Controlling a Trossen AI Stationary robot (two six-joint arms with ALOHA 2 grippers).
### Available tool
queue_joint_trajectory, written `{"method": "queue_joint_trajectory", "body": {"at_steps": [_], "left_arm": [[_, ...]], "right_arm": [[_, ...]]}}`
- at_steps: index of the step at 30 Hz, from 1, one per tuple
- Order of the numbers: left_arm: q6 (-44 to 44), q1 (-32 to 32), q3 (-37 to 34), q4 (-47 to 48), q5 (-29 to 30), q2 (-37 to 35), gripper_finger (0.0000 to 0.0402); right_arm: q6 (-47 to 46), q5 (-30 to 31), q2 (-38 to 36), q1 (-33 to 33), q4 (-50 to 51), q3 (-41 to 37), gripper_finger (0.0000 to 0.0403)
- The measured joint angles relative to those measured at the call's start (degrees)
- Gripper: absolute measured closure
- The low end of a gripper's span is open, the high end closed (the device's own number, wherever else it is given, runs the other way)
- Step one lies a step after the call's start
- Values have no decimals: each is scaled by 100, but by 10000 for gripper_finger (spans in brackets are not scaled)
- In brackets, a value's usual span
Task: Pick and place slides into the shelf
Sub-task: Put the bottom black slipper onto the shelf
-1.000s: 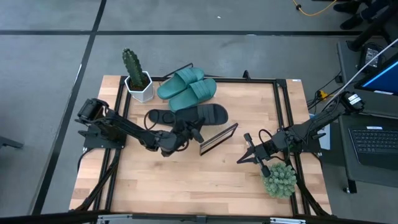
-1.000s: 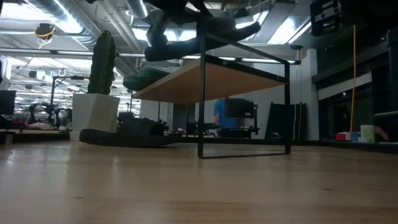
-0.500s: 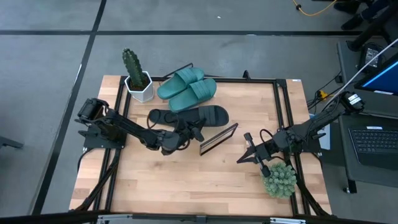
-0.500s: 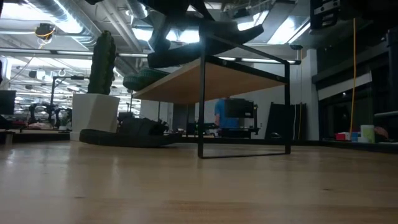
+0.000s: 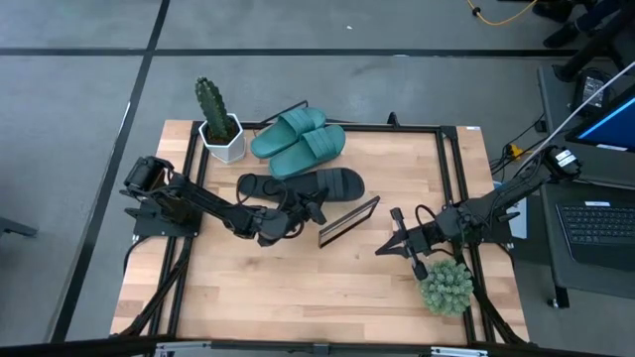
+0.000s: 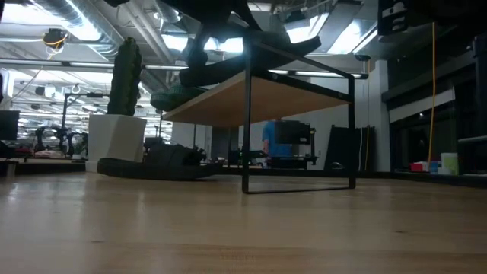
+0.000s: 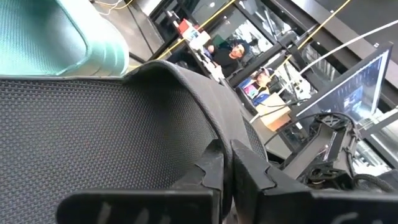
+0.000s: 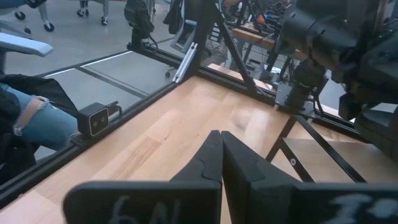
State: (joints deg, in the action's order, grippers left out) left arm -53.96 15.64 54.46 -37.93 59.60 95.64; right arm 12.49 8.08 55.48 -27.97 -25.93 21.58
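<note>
The low slanted shelf (image 5: 349, 220) with its light plank top and thin black frame stands mid-table. On it lie two teal-green rubber slides (image 5: 298, 142) and one black rubber slide (image 5: 330, 183), whose strap the left gripper (image 5: 301, 203) pinches between closed fingers. Another black slide (image 5: 256, 184) lies on the table beside the shelf. The right gripper (image 5: 390, 243), fingers pressed together and empty, hovers near a small green plant (image 5: 444, 286).

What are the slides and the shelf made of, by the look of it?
Teal slides: probably moulded rubber or foam, matte, with smooth rounded edges. Black slide in the left gripper: likely the same, its surface finely dimpled in the left wrist view. Shelf: pale wood plank with visible grain, on a thin black frame, apparently metal.
</note>
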Motion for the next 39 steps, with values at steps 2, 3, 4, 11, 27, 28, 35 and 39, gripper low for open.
{"method": "queue_joint_trajectory", "body": {"at_steps": [2, 3, 4, 11, 27, 28, 35, 39], "left_arm": [[-33, -5, -2, 52, -43, 0, 397], [-123, -13, 0, 122, -50, -2, 398], [-264, -23, -2, 229, -60, -2, 398], [-866, -69, -2, 655, -97, -9, 396], [-830, -293, 0, 641, -923, -16, 346], [-828, -293, 0, 642, -923, -16, 340], [-671, -296, 0, 590, -969, -15, 298], [-353, -306, 0, 590, -982, -13, 285]], "right_arm": [[0, 0, 0, 0, 0, 0, 400], [0, -2, 0, 0, 0, 0, 400], [0, 0, 0, 0, 0, 0, 400], [2, -2, 2, 0, 2, 0, 400], [-13, -4, 2, 0, 2, 0, 400], [-15, -4, 2, 0, 2, 0, 400], [-17, -7, 1, 0, 2, 0, 400], [-20, -7, 2, 0, 2, 0, 400]]}}
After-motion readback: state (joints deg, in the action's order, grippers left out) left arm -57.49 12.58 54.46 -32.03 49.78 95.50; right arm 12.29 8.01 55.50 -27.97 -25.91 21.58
